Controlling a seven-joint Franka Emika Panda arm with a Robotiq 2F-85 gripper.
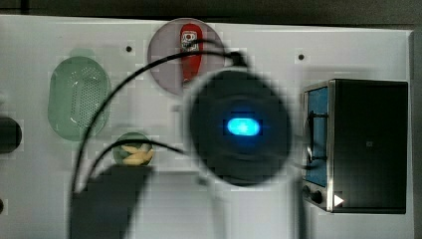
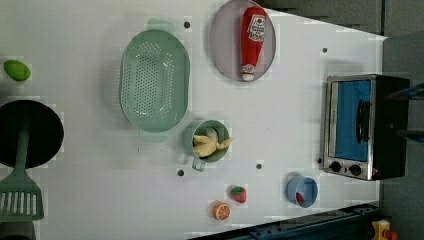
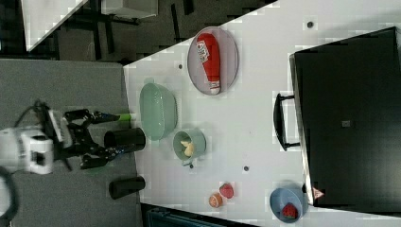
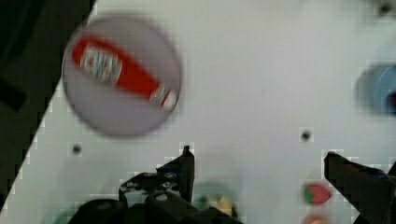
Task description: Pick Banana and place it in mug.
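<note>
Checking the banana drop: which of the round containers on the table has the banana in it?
The small pale-green mug beside the perforated basket; the banana lies inside it.

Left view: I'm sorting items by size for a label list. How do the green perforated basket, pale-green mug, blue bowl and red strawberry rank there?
1. Green perforated basket
2. Pale-green mug
3. Blue bowl
4. Red strawberry

Blurred arm across the top view's middle — ketchup bottle partly hidden behind it.
</note>
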